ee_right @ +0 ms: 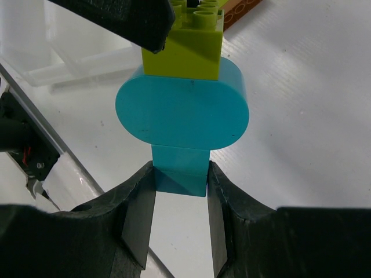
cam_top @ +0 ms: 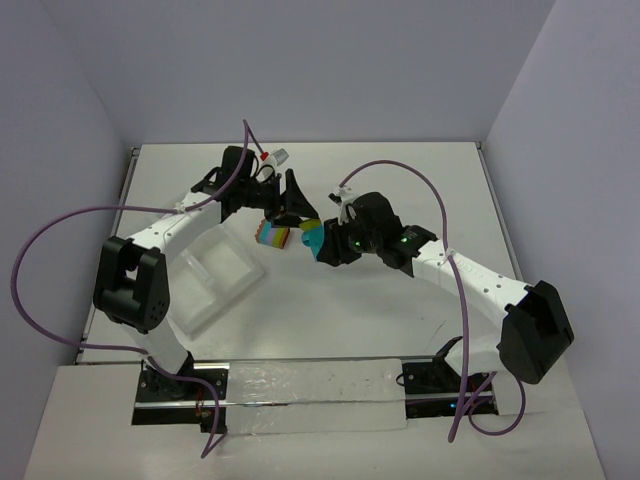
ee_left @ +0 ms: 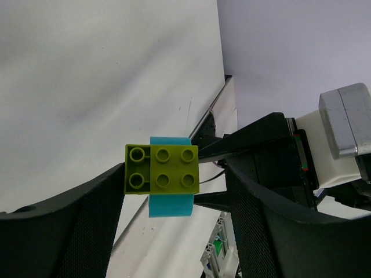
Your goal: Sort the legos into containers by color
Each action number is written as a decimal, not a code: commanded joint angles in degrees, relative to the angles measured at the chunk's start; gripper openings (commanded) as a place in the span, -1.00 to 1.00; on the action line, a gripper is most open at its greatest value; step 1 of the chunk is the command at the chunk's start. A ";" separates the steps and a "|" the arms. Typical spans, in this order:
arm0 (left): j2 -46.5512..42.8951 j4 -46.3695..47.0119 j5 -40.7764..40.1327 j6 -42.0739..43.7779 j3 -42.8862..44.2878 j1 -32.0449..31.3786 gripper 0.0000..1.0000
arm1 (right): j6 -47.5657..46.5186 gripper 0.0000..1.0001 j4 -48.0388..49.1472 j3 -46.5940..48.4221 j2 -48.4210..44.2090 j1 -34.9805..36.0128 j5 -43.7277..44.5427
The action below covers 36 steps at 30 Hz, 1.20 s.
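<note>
A clipped stack of legos hangs above the table between both arms, with teal and lime green parts. My right gripper is shut on the teal brick at the stack's near end. In the right wrist view a lime green brick sits on the teal one. My left gripper is open and straddles the lime green brick. Its left finger is at the brick's edge, and a gap shows before the right finger. The clear tray of containers lies below and to the left.
A clear plastic strip runs along the near edge between the arm bases. Purple cables loop over both arms. A raised rail borders the table. Grey walls close in at the back and sides.
</note>
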 commanded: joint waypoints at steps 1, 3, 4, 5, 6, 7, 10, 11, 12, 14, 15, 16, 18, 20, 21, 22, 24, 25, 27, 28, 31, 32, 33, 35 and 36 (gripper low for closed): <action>0.84 0.87 5.25 2.69 1.69 -0.38 0.47 | -0.37 -1.00 2.26 2.25 -0.58 0.21 -0.90; 1.69 -0.40 4.92 3.83 2.24 -0.70 0.39 | -0.53 -1.00 2.35 2.32 -0.51 0.20 -0.61; 1.87 -0.77 4.66 4.09 2.50 -0.79 0.38 | -0.54 -1.00 2.27 2.32 -0.51 0.19 -0.61; 1.88 -0.80 4.64 4.19 2.60 -0.80 0.36 | -0.54 -1.00 2.26 2.40 -0.51 0.19 -0.61; 1.97 -0.80 4.56 4.20 2.85 -0.88 0.36 | -0.62 -1.00 2.18 2.57 -0.43 0.19 -0.69; 2.04 -0.94 4.41 4.42 3.23 -0.96 0.36 | -0.70 -1.00 2.03 2.66 -0.42 0.19 -0.70; 2.86 -2.98 3.73 5.59 4.33 -1.07 0.50 | -0.81 -1.00 1.82 2.76 -0.51 0.19 -0.78; 2.94 -3.54 3.46 6.15 4.71 -1.07 0.51 | -0.81 -1.00 1.82 2.77 -0.50 0.19 -0.70; 2.94 -3.79 2.88 6.40 4.72 -1.15 0.53 | -0.80 -1.00 1.82 2.85 -0.43 0.19 -0.70; 2.94 -3.96 2.88 6.58 4.89 -1.15 0.48 | -0.72 -1.00 1.82 2.86 -0.42 0.19 -0.61; 2.85 -3.96 2.97 6.66 4.81 -1.15 0.38 | -0.72 -1.00 1.82 3.03 -0.33 0.19 -0.61; 2.85 -3.88 2.97 6.58 4.81 -1.15 0.32 | -0.81 -1.00 1.82 3.03 -0.33 0.19 -0.61; 2.59 -3.70 2.79 6.49 4.81 -1.15 0.16 | -0.72 -1.00 1.82 3.11 -0.33 0.19 -0.52; 2.44 -3.76 2.58 6.49 4.93 -1.15 -0.11 | -0.72 -1.00 1.76 3.18 -0.27 0.19 -0.44; 2.39 -3.94 2.42 6.59 5.04 -1.13 -0.22 | -0.72 -1.00 1.74 3.18 -0.25 0.19 -0.42; 2.35 -4.20 2.24 6.78 5.15 -1.10 -0.31 | -0.72 -1.00 1.74 3.14 -0.25 0.19 -0.38; 2.33 -4.91 1.62 7.12 5.48 -0.99 -0.59 | -0.68 -1.00 1.66 2.92 -0.28 0.19 -0.19; 2.32 -5.33 1.23 7.28 5.67 -0.92 -0.75 | -0.65 -1.00 1.59 2.76 -0.32 0.19 -0.06; 2.32 -6.10 0.48 7.60 6.06 -0.66 -0.97 | -0.52 -1.00 1.56 2.30 -0.65 0.19 0.35; 2.31 -6.51 0.02 7.72 6.14 -0.33 -0.99 | -0.44 -1.00 1.57 1.84 -0.98 0.19 0.77; 1.68 -6.08 -1.19 7.13 5.53 0.86 -1.00 | -0.28 -1.00 1.51 0.62 -2.02 0.19 1.95; 1.42 -5.59 -1.41 6.70 5.26 1.35 -1.00 | -0.28 -1.00 1.39 0.29 -2.29 0.19 2.18; 1.15 -5.04 -1.61 6.26 5.03 1.89 -0.99 | -0.27 -1.00 1.28 -0.10 -2.56 0.19 2.41; 0.50 -3.76 -1.70 5.37 4.24 3.10 -1.00 | -0.12 -1.00 0.88 -1.21 -3.05 0.19 2.97; 0.32 -3.60 -1.69 5.18 4.25 3.53 -1.00 | -0.21 -1.00 0.70 -1.39 -3.27 0.19 3.21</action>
